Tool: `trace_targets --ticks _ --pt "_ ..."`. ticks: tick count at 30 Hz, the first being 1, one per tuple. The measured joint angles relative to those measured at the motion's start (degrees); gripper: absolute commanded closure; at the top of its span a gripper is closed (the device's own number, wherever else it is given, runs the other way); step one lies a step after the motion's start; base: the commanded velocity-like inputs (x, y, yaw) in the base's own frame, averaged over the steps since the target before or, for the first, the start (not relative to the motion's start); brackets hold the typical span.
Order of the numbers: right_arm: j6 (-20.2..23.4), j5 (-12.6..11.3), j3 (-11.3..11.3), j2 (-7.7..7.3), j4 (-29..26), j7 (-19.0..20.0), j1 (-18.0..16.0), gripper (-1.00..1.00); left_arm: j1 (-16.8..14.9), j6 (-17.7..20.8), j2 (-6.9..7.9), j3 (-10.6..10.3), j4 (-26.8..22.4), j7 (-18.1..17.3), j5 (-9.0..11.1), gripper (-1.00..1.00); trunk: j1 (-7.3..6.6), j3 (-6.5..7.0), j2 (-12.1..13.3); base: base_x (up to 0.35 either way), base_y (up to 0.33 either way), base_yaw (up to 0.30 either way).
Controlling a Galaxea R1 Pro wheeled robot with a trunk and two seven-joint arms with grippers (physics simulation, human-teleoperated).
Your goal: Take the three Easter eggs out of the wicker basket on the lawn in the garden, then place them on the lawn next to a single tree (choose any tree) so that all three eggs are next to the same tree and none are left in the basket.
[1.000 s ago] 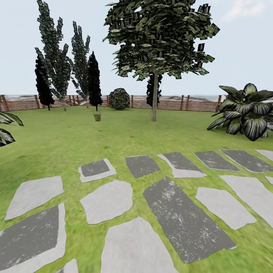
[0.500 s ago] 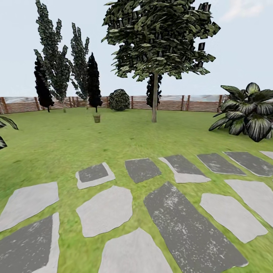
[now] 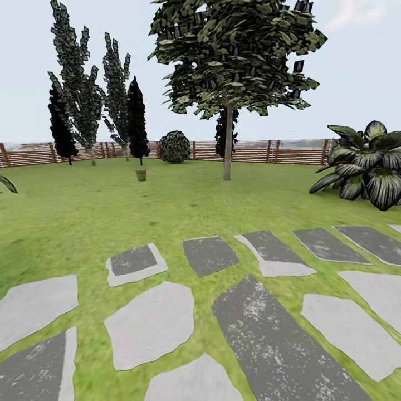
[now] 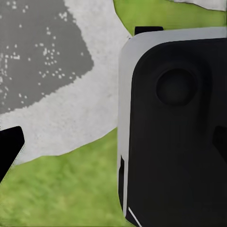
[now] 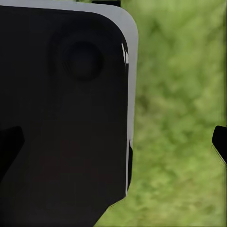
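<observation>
Far off on the lawn [image 3: 184, 206], the small brown wicker basket [image 3: 141, 175] stands in front of the dark narrow trees. The Easter eggs are hidden at this distance. The tree [image 3: 228, 146], with a straight grey-brown trunk and a wide leafy canopy, rises to the basket's right, before the slatted fence of the garden [image 3: 256, 151]. In the left wrist view my left gripper [image 4: 113, 146] is open over grass and paving. My right gripper [image 5: 115, 142] is open above grass in the right wrist view. Each has a dark fingertip [image 4: 8, 149] [image 5: 220, 142] at the frame's side.
Grey stepping stones [image 3: 267, 334] cover the near ground. A large striped-leaf plant [image 3: 365, 178] stands at the right, and a round bush [image 3: 175, 146] sits by the fence. Dark cypress-like trees [image 3: 83, 106] rise at the back left. A black, grey-rimmed robot panel [image 4: 175, 132] blocks part of each wrist view.
The whole head view has shifted: the stones have slid down and outward and the left-edge leaves have nearly left the frame, so the camera has moved forward. Basket and tree stay put.
</observation>
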Motion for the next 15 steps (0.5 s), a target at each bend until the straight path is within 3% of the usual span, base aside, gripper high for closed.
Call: trace_targets --ticks 7,15 --pt "0.01 -0.04 0.0 0.0 0.0 0.0 0.0 -1.0 0.0 0.0 0.0 0.0 0.0 0.01 0.06 -1.0 -0.01 0.0 0.0 0.339 0.0 0.037" --pt "0.01 -0.05 -0.03 0.0 0.0 0.0 0.0 -1.0 0.0 0.0 0.0 0.0 0.0 0.01 0.03 -1.0 0.0 0.0 0.0 0.339 0.0 0.186"
